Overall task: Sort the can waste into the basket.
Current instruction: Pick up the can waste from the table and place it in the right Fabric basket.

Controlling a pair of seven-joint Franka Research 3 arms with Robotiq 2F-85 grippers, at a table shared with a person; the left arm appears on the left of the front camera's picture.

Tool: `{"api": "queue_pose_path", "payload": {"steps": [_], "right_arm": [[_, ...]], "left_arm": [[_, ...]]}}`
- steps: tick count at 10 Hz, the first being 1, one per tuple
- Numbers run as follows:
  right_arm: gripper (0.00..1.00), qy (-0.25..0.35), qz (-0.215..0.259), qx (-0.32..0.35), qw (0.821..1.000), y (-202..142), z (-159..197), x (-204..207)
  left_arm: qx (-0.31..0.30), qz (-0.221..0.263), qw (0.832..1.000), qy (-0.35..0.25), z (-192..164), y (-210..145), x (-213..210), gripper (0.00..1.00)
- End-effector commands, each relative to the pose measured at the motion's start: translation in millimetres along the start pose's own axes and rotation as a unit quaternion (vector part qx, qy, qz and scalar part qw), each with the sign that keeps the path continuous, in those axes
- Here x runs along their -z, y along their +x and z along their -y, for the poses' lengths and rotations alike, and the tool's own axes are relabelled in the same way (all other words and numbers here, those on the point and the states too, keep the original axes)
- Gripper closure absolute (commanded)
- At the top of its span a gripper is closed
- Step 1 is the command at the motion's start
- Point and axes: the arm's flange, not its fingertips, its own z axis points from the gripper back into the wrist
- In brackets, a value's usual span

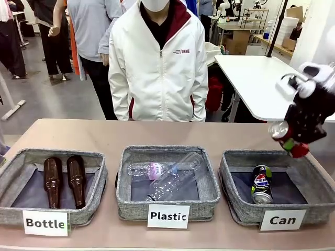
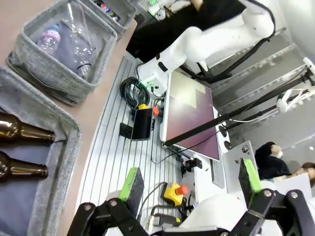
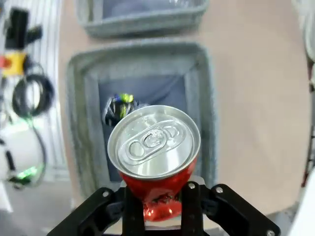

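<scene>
My right gripper (image 1: 294, 140) hangs above the far right part of the "Can" basket (image 1: 235, 204), shut on the dented red can (image 1: 284, 133). In the right wrist view the red can (image 3: 156, 157) shows its silver top between my fingers (image 3: 191, 199), with the basket (image 3: 78, 123) below. The dark blue can (image 1: 261, 183) lies inside the basket, and it appears as a blurred shape (image 3: 119, 105) behind the red one. My left gripper (image 2: 189, 179) stands open with nothing between its green pads (image 2: 130, 181), off the table's near side.
The "Plastic" tray (image 1: 167, 201) in the middle holds clear bottles (image 1: 167, 175). Two brown bottles (image 1: 64, 179) lie in the "Bottle" tray (image 1: 15, 209) at left. A person in a white jacket (image 1: 157, 63) stands at the far side. Cables and a robot base (image 2: 152, 73) lie beside the table.
</scene>
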Motion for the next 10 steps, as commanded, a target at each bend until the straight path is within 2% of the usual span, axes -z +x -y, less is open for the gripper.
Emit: {"api": "queue_pose_path", "payload": {"steps": [1, 3, 8, 9, 10], "right_arm": [[1.00, -0.024, -0.134, -0.016, 0.991, 12.0, -6.5, 28.2], [1.00, 0.005, -0.174, -0.043, 0.984, 18.7, -11.4, 39.5], [1.00, 0.022, -0.171, -0.052, 0.984, 17.9, -11.1, 46.6], [0.25, 0.028, -0.171, -0.046, 0.984, 16.0, -10.8, 46.7], [0.18, 0.028, -0.173, -0.048, 0.983, 16.9, -9.6, 46.8]], "left_arm": [[0.006, 0.002, 1.000, -0.007, 2.8, -0.5, -1.9, 0.00], [0.006, 0.002, 1.000, -0.007, 2.8, -0.5, -1.9, 0.00], [0.006, 0.002, 1.000, -0.007, 2.8, -0.5, -1.9, 0.00], [0.006, 0.002, 1.000, -0.007, 2.8, -0.5, -1.9, 0.00], [0.006, 0.002, 1.000, -0.007, 2.8, -0.5, -1.9, 0.00]]}}
